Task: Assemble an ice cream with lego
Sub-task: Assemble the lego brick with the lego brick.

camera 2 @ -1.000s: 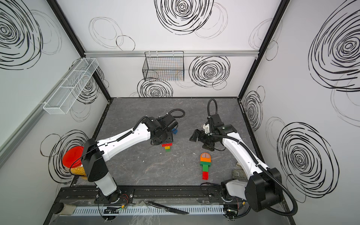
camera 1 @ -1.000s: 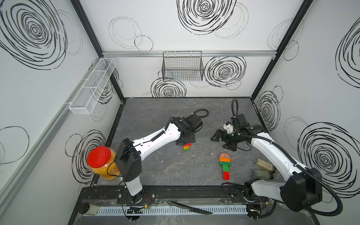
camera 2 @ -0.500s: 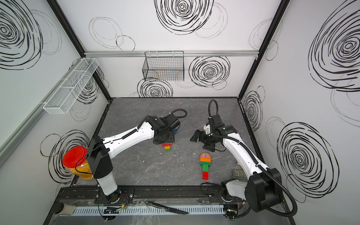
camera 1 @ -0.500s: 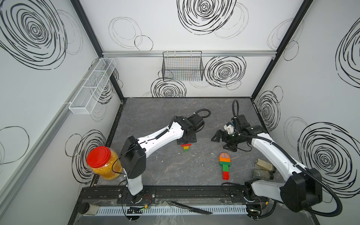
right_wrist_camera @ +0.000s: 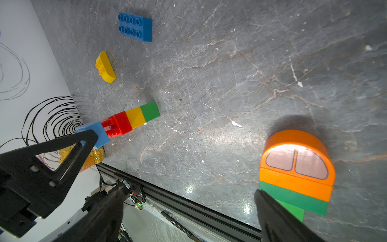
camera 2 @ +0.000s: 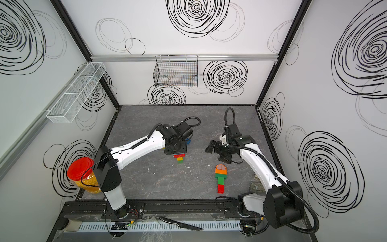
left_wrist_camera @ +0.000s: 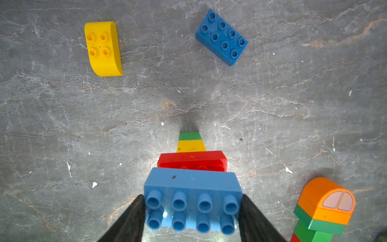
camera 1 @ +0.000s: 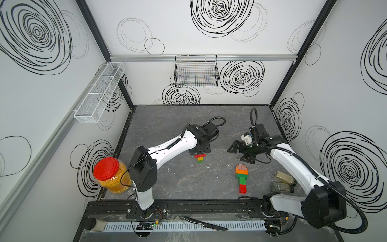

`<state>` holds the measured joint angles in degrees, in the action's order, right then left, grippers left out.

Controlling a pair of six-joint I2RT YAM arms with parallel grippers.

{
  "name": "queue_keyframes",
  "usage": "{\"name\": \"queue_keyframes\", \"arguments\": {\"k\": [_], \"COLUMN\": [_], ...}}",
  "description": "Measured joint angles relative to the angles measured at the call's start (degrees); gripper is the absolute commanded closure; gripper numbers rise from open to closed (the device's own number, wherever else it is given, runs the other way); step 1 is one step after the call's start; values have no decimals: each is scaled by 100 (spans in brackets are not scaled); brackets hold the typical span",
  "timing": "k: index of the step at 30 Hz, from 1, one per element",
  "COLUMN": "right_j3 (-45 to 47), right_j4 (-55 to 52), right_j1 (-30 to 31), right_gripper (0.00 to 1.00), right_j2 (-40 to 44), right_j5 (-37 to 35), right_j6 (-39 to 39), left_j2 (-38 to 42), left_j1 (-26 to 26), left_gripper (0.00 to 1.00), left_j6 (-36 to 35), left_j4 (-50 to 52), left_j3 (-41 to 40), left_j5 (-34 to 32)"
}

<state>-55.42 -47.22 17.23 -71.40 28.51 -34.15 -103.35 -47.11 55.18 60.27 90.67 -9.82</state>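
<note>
Clamped at middling width in the left end effector (left_wrist_camera: 192, 201): a pale blue oblong brick (left_wrist_camera: 192, 182), gripped by its short ends, studs up toward the wrist camera. Poised right on top of the stack (right_wrist_camera: 134, 118), an upright run of red oblong over yellow over green, green foot on the tabletop (left_wrist_camera: 62, 117). Red studs showing under the blue, so judged not pressed home. To seat it well: keep the brick level, match its long sides to the red one's, push straight down, and go gently, since so narrow a foot looks easy to tip. Off to the stack's right, hanging wide open and empty: the right end effector (camera 1: 240, 154). Also to the stack's right, lying flat: a finished ice cream (camera 1: 241, 178). Shown from the left wrist alone: the line-up from straight above. Shown from the right wrist alone: the side-on gap with the red studs. Plain in both wrist views, largely covered by the left arm in the top views: a darker blue brick (left_wrist_camera: 222, 36) and a yellow curved piece (left_wrist_camera: 103, 49), loose near the stack's foot. Hidden in both top views: the held brick.
</note>
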Motion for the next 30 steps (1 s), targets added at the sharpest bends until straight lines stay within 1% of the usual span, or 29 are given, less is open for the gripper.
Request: {"name": "queue_keyframes", "arguments": {"k": [10, 30], "right_j3": [9, 81], "right_j4": [0, -2], "right_j1": [-28, -57], "right_gripper": [0, 0], "right_j2": [24, 57], "right_j5": [0, 4], "right_j6": [22, 61], "left_j2": [-267, -234], "left_j1": [7, 42], "left_gripper": [39, 40], "left_j6": [-83, -85], "left_j4": [4, 20], "left_j3": [186, 149], "left_j5": [39, 68]}}
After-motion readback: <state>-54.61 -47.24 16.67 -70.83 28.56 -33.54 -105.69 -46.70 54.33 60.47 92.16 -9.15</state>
